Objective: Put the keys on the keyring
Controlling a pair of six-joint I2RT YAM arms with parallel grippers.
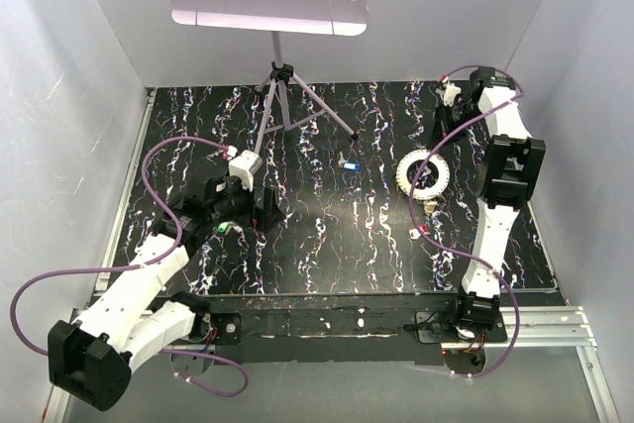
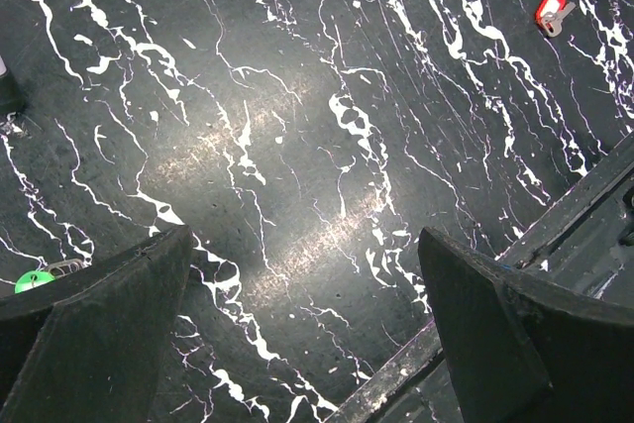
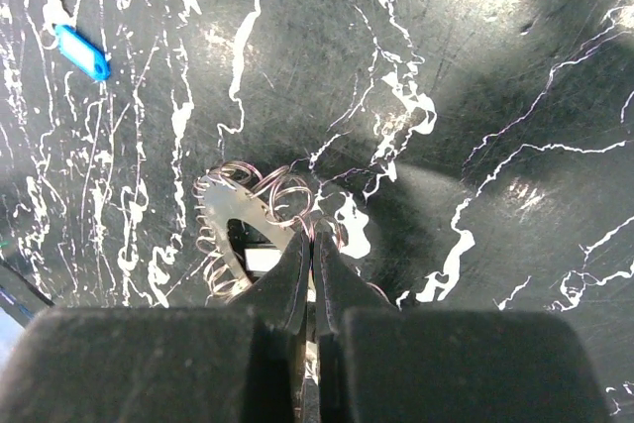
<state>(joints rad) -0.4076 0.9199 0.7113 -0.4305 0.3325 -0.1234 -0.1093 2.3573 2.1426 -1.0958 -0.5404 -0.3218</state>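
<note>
Both arms low over the table, my right gripper [image 3: 313, 245] at the large thin grey metal keyring [image 3: 223, 207].
Its fingers are pressed together at the ring's looped rim; whether they pinch it, I cannot tell. My left gripper [image 2: 305, 245] hangs wide open over the black marbled table [image 2: 297, 126], small green-headed key [image 2: 35, 279] beside one finger, red-headed key [image 2: 550, 9] well apart.

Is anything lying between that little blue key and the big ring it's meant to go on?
Nothing visible does: only bare marbled tabletop separates the blue key from the keyring.
</note>
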